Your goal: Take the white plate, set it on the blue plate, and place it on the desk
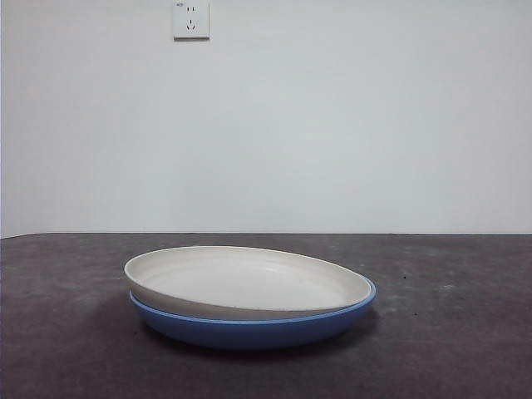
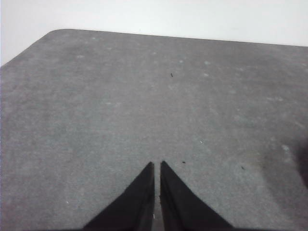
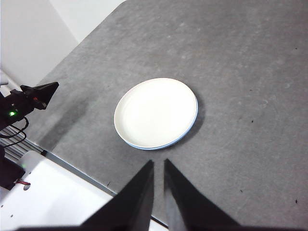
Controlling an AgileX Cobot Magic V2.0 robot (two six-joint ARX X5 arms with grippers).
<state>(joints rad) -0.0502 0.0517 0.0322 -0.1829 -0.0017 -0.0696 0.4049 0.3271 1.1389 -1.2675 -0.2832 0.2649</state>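
The white plate [image 1: 249, 281] sits nested, slightly tilted, in the blue plate [image 1: 249, 331] on the desk [image 1: 465, 332]. Your right gripper [image 3: 159, 162], clenched and empty, hangs above, nearer than the clenched left gripper [image 2: 157, 163].

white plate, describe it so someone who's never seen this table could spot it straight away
On the broad dark grey matte desk, below the wall socket, two shallow round plates sit stacked. The cream-white matte plate is the upper one, resting slightly tilted inside the glossy blue plate. Its pale colour and top position set it apart; the blue one shows only beneath it.
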